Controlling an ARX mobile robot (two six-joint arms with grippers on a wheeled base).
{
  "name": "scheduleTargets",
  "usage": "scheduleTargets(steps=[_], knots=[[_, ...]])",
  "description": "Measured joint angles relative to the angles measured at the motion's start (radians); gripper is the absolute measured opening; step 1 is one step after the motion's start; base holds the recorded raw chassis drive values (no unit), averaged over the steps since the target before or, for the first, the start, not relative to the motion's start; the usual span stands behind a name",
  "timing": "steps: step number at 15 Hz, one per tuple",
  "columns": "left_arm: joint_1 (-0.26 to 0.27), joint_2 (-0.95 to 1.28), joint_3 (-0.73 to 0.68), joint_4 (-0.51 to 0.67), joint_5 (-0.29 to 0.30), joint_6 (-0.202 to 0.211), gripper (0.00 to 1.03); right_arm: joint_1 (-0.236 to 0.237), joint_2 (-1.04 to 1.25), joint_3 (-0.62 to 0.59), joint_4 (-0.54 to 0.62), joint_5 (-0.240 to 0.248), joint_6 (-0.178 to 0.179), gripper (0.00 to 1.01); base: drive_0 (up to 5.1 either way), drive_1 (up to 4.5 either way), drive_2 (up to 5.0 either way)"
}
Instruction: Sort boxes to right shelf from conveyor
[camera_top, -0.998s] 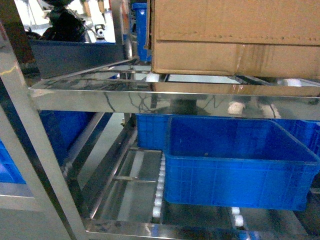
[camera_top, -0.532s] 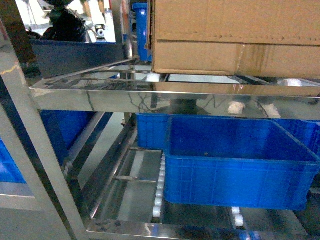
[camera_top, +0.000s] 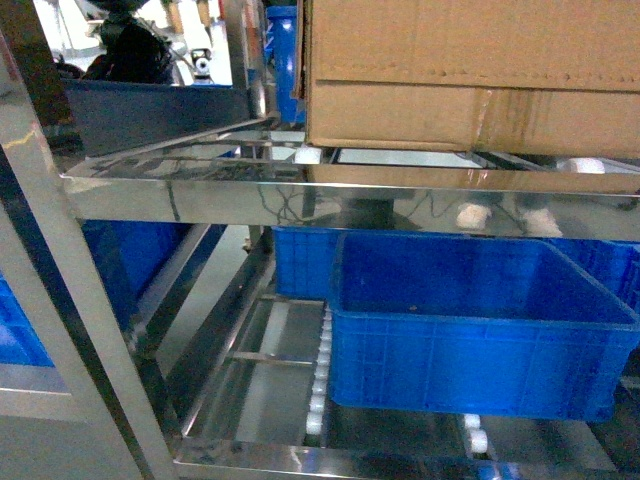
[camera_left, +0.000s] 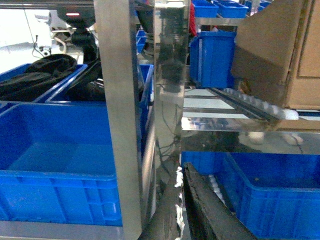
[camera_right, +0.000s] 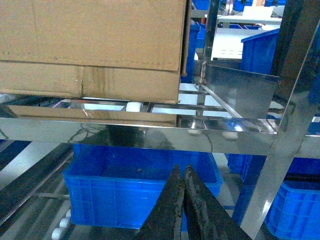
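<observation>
A large brown cardboard box rests on the upper deck of the shiny steel right shelf. The left wrist view shows the box to the upper right, beyond the shelf's front rail. In the right wrist view the box sits above the reflective shelf edge. My left gripper is shut and empty, low beside a steel upright. My right gripper is shut and empty, below the deck in front of the shelf. Neither gripper shows in the head view. The conveyor is out of view.
A blue plastic crate stands on the lower roller rails, under the box. More blue crates sit to the left of the shelf upright. Another steel upright slants at the right.
The head view has drifted a little, so the box and shelf sit slightly further right in the frame. The box stays on the deck.
</observation>
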Motion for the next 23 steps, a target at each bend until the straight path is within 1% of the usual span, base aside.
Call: scheduleTargets(steps=[6,7,11,12,13,14,15,20,21,23], knots=[[-0.003,-0.151,-0.054,-0.093,0.001,0.000,0.02,0.000,-0.140,-0.051,-0.090,0.000,0.000,0.02,0.0,0.00,0.0],[-0.003,-0.169,-0.073,-0.092,0.000,0.000,0.02,0.000,-0.156,-0.073,-0.060,0.000,0.000,0.02,0.0,0.00,0.0],[-0.003,-0.255,-0.073,-0.169,0.000,0.000,0.02,0.000,-0.234,-0.074,-0.142,0.000,0.000,0.02,0.0,0.00,0.0],[-0.003,-0.275,-0.073,-0.186,0.000,0.000,0.02,0.000,-0.254,-0.074,-0.169,0.000,0.000,0.02,0.0,0.00,0.0],[-0.003,-0.291,-0.073,-0.203,0.000,0.000,0.02,0.000,-0.359,-0.073,-0.322,0.000,0.000,0.02,0.0,0.00,0.0],[-0.003,-0.359,-0.072,-0.304,0.000,0.000,0.02,0.000,-0.412,-0.073,-0.312,-0.001,0.000,0.02,0.0,0.00,0.0],[-0.003,-0.446,-0.072,-0.383,-0.002,0.000,0.02,0.000,-0.412,-0.073,-0.337,0.001,0.000,0.02,0.0,0.00,0.0],[-0.003,-0.452,-0.072,-0.380,0.000,0.001,0.02,0.000,-0.412,-0.073,-0.332,0.000,0.000,0.02,0.0,0.00,0.0],[-0.003,-0.452,-0.072,-0.380,0.000,0.000,0.09,0.000,-0.412,-0.073,-0.332,0.000,-0.002,0.06,0.0,0.00,0.0],[-0.003,-0.452,-0.072,-0.380,0.000,0.000,0.35,0.000,-0.412,-0.073,-0.332,0.000,-0.002,0.31,0.0,0.00,0.0]])
